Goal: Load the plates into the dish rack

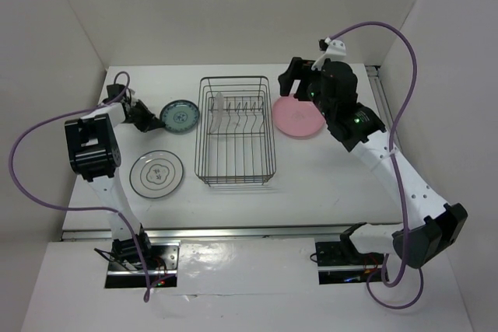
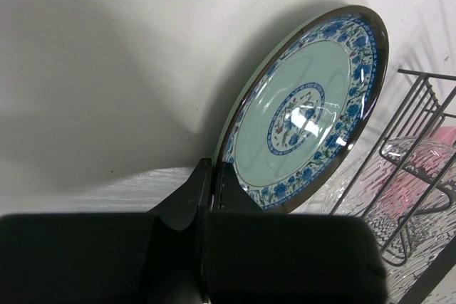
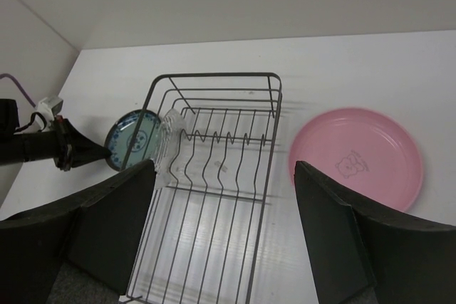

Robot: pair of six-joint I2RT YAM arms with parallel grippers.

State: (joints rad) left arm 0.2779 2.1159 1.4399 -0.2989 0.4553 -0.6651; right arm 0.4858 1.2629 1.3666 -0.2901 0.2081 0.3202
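Note:
The dark wire dish rack (image 1: 236, 170) stands mid-table, and a small wavy-edged clear glass plate (image 1: 219, 110) stands upright in its far left slot. Left of the rack lies the teal-blue patterned plate (image 1: 180, 117). My left gripper (image 1: 150, 118) is shut on that plate's left rim; the left wrist view shows both fingers (image 2: 192, 190) pinching the edge of the teal plate (image 2: 313, 105). The white plate with the dark ringed rim (image 1: 156, 174) lies flat near the front left. The pink plate (image 1: 298, 117) lies right of the rack. My right gripper (image 1: 296, 83) hovers open above it, its jaws (image 3: 224, 169) holding nothing.
White walls close in the table at the back and on both sides. Purple cables (image 1: 31, 153) loop out from each arm. The table's near edge (image 1: 233, 231) runs just behind the arm bases.

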